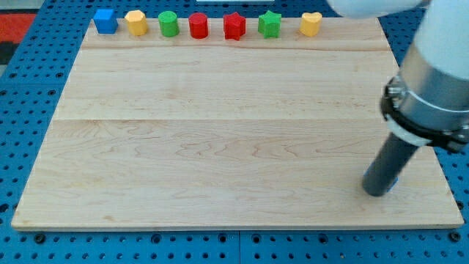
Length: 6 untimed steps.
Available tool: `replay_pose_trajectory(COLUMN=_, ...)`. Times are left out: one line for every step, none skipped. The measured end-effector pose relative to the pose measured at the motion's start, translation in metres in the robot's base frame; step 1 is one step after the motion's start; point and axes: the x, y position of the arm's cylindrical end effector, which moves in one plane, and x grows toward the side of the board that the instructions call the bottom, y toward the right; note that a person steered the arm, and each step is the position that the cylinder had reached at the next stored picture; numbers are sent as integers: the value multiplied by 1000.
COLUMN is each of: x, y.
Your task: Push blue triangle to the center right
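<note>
Blue triangle shows only as a sliver behind my tip, touching it; probably light, rigid, slides easily. Tip grasps nothing; push its flat face.

We see a pale wood board with faint grain and plank seams, on a blue pegboard table dotted with dark holes. Along the view's top: blue cube, yellow block, green cylinder, red cylinder, red star, green star, yellow heart. Our rod is black down to my tip, with a sliver of blue block beside it. Arm housing grey and white.
</note>
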Motion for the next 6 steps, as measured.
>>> replay_pose_trajectory(x=16, y=13)
replay_pose_trajectory(x=5, y=15)
replay_pose_trajectory(x=-8, y=13)
replay_pose_trajectory(x=-19, y=13)
replay_pose_trajectory(x=-31, y=13)
replay_pose_trajectory(x=-47, y=13)
